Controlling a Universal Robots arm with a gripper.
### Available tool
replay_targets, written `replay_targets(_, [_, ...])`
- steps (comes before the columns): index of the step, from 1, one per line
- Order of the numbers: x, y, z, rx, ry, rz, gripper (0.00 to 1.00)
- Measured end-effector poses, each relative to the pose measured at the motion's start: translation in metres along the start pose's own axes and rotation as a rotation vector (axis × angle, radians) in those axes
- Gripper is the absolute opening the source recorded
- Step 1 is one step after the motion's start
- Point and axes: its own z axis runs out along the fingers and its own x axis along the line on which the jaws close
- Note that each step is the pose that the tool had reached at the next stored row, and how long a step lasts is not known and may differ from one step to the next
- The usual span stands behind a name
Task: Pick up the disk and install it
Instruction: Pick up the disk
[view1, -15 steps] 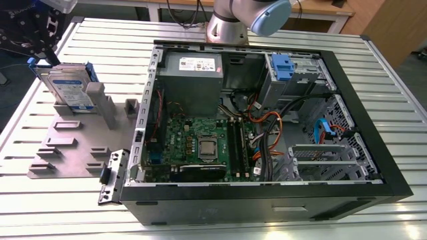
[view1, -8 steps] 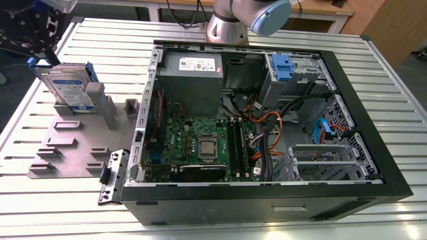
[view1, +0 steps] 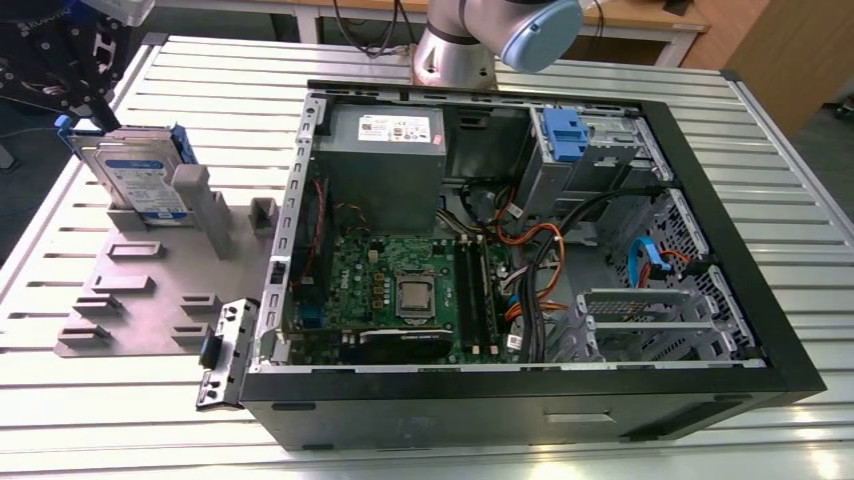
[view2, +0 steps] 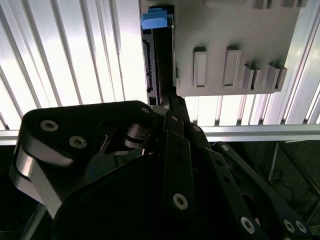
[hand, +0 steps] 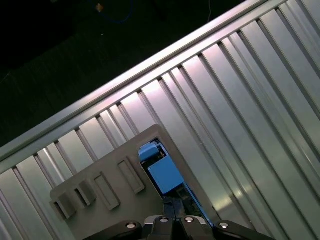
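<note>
So the disk (view1: 140, 180) is standing on edge in a slot of the grey holder plate (view1: 147, 290), at the exterior view's left, just beside the open computer case (view1: 534, 385). Both are sitting on the slatted metal table (view1: 120, 410). The claw (view1: 91, 118) is hanging right over the disk's top edge, down at its blue frame. Honestly I can't tell if it's clamping the disk or not. In the second wrist view the claw (view2: 167, 102) is pointing straight at the thin edge of the disk (view2: 157, 60), with the holder plate (view2: 225, 40) alongside. In the first wrist view the disk's blue frame (hand: 162, 175) is showing just past the claw (hand: 172, 220). Inside the case, the drive cage (view1: 574, 135) is sitting next to the power supply (view1: 380, 150).
</note>
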Motion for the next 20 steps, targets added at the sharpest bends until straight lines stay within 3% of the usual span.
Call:
replay_targets(6, [0.0000,0.0000,0.0000,-0.0001,0.0002,-0.003,0.11])
replay_targets(9, [0.0000,0.0000,0.0000,-0.0006,0.0009,-0.025,0.11])
replay_targets(20, [0.0000,-0.0001,0.0005,-0.0050,0.0080,-0.210,0.11])
